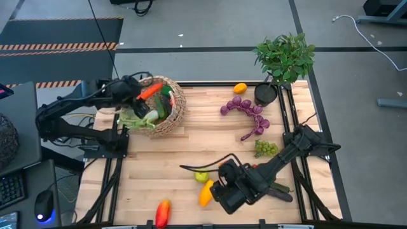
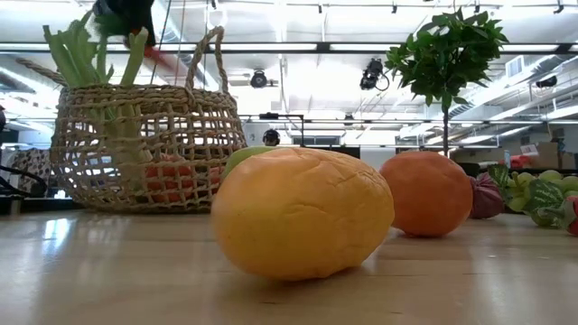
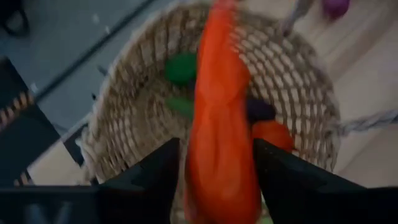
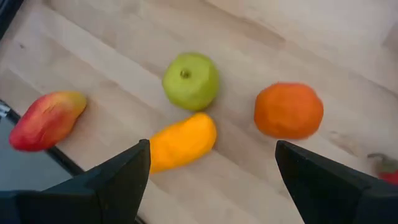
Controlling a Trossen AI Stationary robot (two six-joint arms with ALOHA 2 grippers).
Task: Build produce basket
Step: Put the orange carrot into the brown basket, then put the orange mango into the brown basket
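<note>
Hovering right over the wicker basket [image 1: 166, 108], the left gripper [image 3: 214, 180] has its fingers either side of the carrot [image 3: 221, 118], long axis pointing down into it, while the right gripper [image 4: 211, 168] hangs spread above the yellow fruit [image 4: 181, 140].

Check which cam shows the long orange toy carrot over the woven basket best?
Left wrist view: the long orange toy carrot fills the frame between the left gripper fingers, above the round tan wicker basket. High view shows it small. Low view catches only a reddish sliver; right wrist view misses it.
</note>
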